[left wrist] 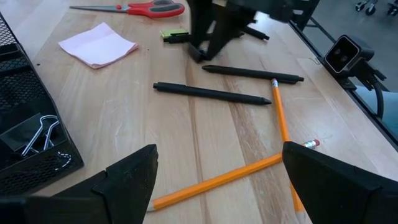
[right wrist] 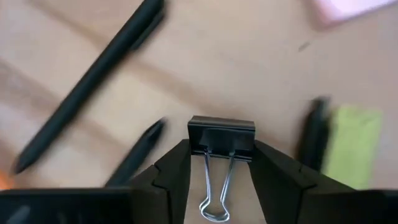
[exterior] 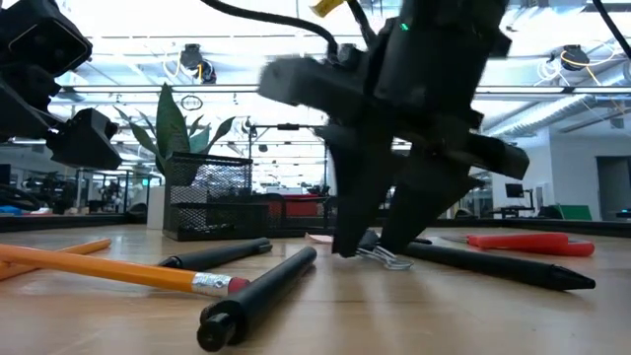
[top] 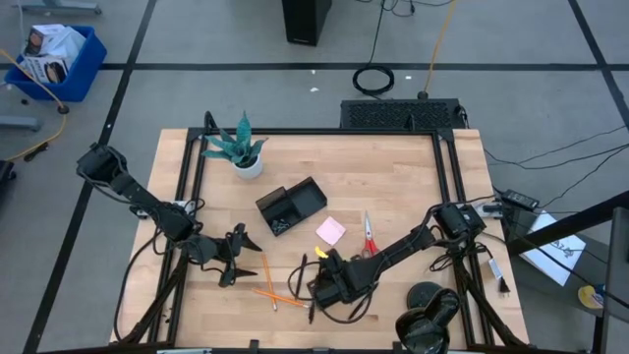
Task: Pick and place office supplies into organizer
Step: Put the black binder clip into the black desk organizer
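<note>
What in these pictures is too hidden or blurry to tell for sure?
- Organizer contents: too small in the high view; cut off by the edge in the left wrist view.
- Binder clip: the right gripper covers its sides.
- Yellow-green bit: blurred in the right wrist view.

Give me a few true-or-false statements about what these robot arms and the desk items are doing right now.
1. The right gripper is pinching a black binder clip. True.
2. The left gripper holds a pencil. False: it is open, above two orange pencils.
3. The red-handled scissors are inside the organizer. False: they lie on the table.
4. The pink sticky-note pad lies between organizer and scissors. True.
</note>
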`<state>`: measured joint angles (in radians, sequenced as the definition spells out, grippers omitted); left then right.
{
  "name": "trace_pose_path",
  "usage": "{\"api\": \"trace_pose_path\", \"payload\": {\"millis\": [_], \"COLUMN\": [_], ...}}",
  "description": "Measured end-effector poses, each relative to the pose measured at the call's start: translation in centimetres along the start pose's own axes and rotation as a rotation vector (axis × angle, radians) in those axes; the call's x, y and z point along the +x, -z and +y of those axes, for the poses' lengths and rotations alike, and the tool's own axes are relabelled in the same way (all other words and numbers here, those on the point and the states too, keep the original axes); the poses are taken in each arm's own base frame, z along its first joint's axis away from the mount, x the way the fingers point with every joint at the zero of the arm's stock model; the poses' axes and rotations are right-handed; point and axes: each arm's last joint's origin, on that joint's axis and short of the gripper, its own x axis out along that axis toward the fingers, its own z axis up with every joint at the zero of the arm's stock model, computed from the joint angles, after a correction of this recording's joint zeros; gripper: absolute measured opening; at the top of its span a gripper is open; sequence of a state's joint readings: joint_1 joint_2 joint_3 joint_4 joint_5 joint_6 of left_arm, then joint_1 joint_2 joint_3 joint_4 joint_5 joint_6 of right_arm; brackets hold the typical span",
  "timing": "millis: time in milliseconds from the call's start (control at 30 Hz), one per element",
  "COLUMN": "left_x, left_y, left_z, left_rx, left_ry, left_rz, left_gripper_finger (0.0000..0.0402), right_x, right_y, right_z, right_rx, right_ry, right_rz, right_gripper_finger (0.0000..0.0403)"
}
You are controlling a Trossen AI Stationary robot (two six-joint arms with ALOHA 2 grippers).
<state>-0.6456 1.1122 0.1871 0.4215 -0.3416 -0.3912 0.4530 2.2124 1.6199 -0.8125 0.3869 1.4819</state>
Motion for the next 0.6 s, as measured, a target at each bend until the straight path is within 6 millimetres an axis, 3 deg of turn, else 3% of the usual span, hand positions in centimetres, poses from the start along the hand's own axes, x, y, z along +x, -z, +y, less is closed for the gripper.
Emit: {"api": "trace_pose_path", "payload": {"millis": [233, 600], "left_x": [0.0, 0.0], "left_y": [0.0, 0.0], "left_z": [0.0, 0.0], "left_rx": [-0.002, 0.001], "left_ry": [0.000, 0.000], "left_rz": [0.000, 0.000], "left_gripper_finger": [0.0349, 0.0349], "right_x": [-1.2, -0.7], "right_y": [-1.2, -3.1], "right_z": [-0.4, -0.4], "right_rx": [-0.020, -0.047], "right_ry": [0.007, 0.005], "right_rz": [-0.089, -0.124], "right_gripper_finger": [0.0142, 0.0142]}}
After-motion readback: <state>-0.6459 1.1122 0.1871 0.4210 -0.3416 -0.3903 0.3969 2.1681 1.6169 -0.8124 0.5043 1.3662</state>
